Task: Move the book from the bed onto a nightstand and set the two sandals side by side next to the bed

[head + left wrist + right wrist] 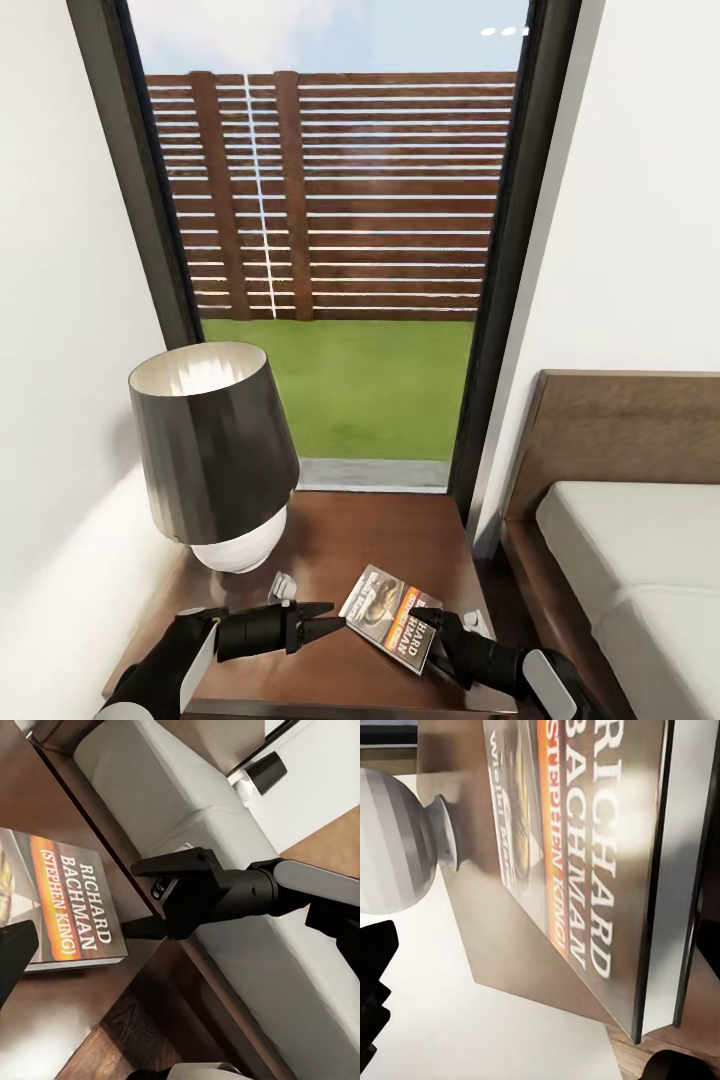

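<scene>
Your right claw [432, 622] was at the near corner of the book [392, 617], but you could not tell whether its jaws gripped it. That book lay on the nightstand [330, 545], near its front edge. Your left claw [328, 620] hovered just beside it, jaws open and empty. A lamp [215, 455] stood behind; the bed [630, 560] lay alongside.

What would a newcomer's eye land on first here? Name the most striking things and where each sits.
First, the tall window dead ahead, showing a slatted wooden fence and green lawn. Next, the dark-shaded lamp standing on the left rear of the nightstand. Then the book at the nightstand's front, the right claw at its near edge and the left claw pointing at it, with the bed to the right.
</scene>
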Robot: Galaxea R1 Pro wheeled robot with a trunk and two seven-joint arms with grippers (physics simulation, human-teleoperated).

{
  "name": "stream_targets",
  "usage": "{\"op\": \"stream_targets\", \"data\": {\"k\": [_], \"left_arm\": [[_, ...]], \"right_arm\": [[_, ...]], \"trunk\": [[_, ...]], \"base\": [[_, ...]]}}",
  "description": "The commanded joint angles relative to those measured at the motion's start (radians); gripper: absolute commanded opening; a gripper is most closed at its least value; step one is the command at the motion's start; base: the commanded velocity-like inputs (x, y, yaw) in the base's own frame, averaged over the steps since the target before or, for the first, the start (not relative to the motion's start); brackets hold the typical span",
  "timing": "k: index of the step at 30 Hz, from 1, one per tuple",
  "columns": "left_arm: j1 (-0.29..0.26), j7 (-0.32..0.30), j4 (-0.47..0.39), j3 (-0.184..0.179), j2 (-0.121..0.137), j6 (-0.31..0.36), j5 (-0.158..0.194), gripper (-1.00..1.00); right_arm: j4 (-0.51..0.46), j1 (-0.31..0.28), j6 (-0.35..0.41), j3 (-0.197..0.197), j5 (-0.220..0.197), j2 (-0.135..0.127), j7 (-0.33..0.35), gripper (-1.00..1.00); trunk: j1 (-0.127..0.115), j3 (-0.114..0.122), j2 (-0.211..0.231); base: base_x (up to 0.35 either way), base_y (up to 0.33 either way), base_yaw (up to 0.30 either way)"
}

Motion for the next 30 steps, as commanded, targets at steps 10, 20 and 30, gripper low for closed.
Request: {"op": "stream_targets", "data": {"k": [10, 20, 30], "left_arm": [[0.000, -0.003, 0.000, 0.001, 0.000, 0.010, 0.002, 1.00], [0.000, -0.003, 0.001, 0.001, 0.000, 0.010, 0.002, 1.00], [0.000, -0.002, 0.000, 0.001, 0.000, 0.010, 0.003, 1.00]], "right_arm": [[0.000, -0.001, 0.007, -0.004, 0.000, 0.000, 0.002, 1.00], [0.000, -0.001, 0.007, -0.004, 0.000, 0.000, 0.002, 1.00], [0.000, -0.001, 0.007, -0.004, 0.000, 0.000, 0.002, 1.00]], "trunk": [[0.000, -0.001, 0.000], [0.000, -0.001, 0.000], [0.000, -0.001, 0.000]], "base": [[-0.033, 0.000, 0.000], [-0.016, 0.000, 0.000], [0.000, 0.000, 0.000]]}}
